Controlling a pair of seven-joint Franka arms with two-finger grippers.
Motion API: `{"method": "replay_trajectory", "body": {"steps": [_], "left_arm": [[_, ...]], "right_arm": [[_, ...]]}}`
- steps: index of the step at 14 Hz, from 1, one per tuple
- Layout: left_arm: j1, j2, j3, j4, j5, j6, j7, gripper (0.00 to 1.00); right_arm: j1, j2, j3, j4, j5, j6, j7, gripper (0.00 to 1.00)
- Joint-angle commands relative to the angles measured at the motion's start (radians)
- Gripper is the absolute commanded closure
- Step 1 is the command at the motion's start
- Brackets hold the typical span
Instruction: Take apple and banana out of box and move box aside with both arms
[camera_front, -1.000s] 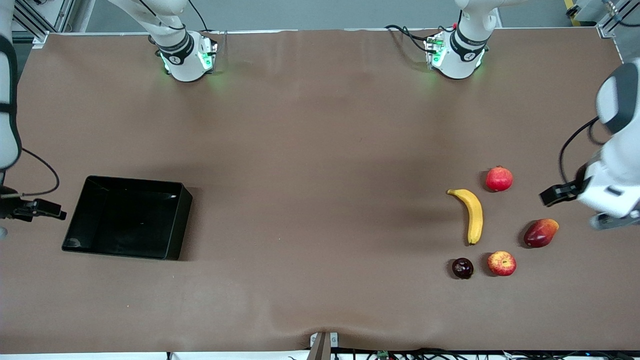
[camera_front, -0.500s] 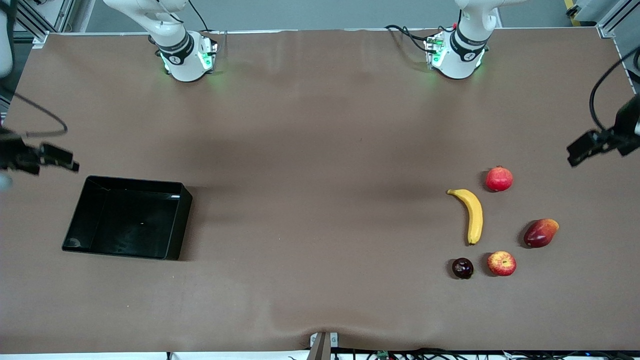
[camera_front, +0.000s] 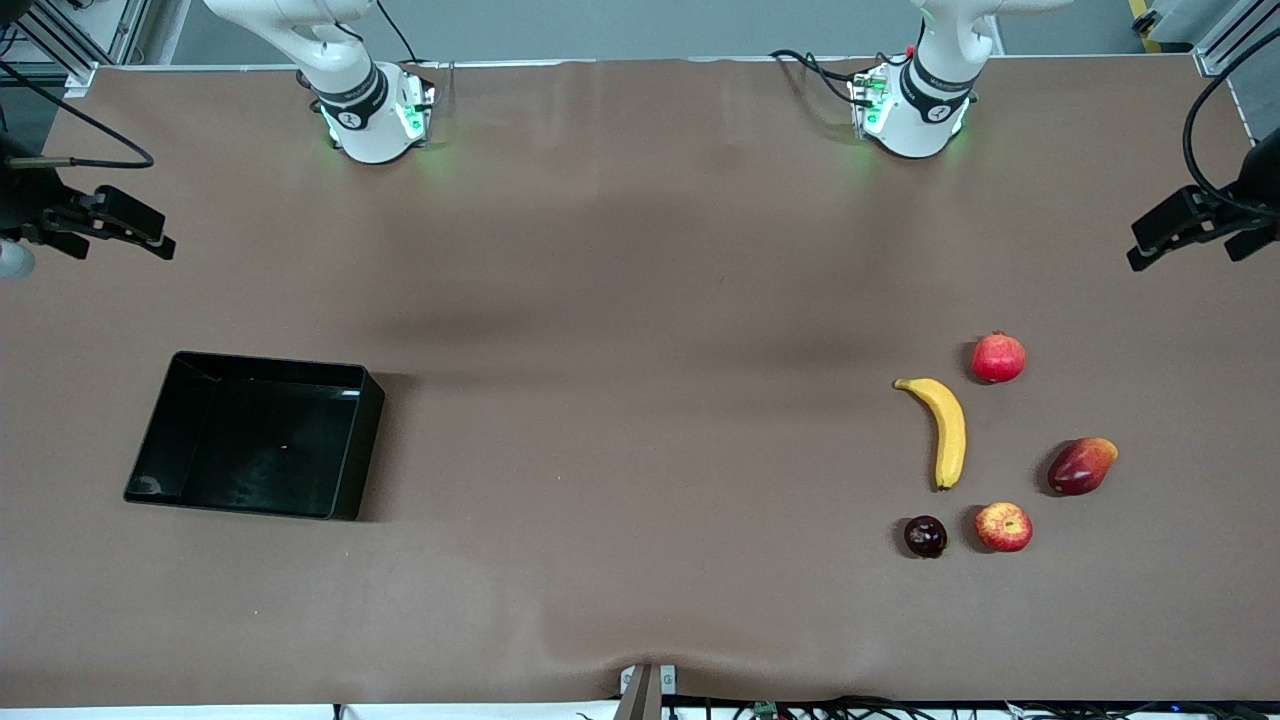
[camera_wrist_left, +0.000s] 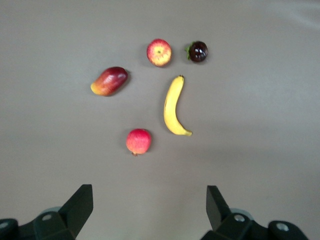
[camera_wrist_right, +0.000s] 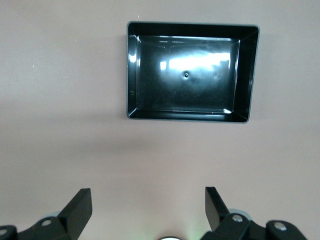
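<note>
Both grippers have risen and drawn back toward the bases' side of the table since the earlier frames, while the box and every fruit lie where they lay.

Front view: the left gripper (camera_front: 1150, 240) hangs at the table edge at the left arm's end, the right gripper (camera_front: 140, 232) at the right arm's end. The black box (camera_front: 362, 440) sits on the brown table (camera_front: 640, 300) toward the right arm's end, with bare cloth on all sides. The fruits cluster toward the left arm's end, none touching: the banana (camera_front: 946, 430), the pomegranate (camera_front: 998, 358) farther from the camera, the mango (camera_front: 1081, 466) toward the table edge, and the apple (camera_front: 1003, 527) just beside the plum (camera_front: 925, 536), nearest the camera. A wide bare stretch separates box and fruits.

Left wrist view: the left gripper's fingers (camera_wrist_left: 80, 205) stand spread wide, holding nothing, with the banana (camera_wrist_left: 173, 106), apple (camera_wrist_left: 159, 52), plum (camera_wrist_left: 198, 51), mango (camera_wrist_left: 109, 81) and pomegranate (camera_wrist_left: 138, 141) on the cloth below.

Right wrist view: the right gripper's fingers (camera_wrist_right: 80, 207) are likewise spread and bare; the box (camera_wrist_right: 245, 70) lies empty, well apart from them.
</note>
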Motion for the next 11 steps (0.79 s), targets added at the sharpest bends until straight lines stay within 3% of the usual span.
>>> {"method": "replay_trajectory", "body": {"steps": [1,11], "left_arm": [[0.0,-0.066,0.003,-0.073,-0.022,-0.005,0.025,0.0],[-0.007,-0.031,-0.008,-0.05,-0.004,-0.022,0.02,0.0]], "right_arm": [[0.007,-0.018,-0.009,-0.019,-0.02,-0.013,0.022,0.0],[-0.007,-0.017,-0.005,-0.01,-0.009,0.027,0.005,0.0]]}}
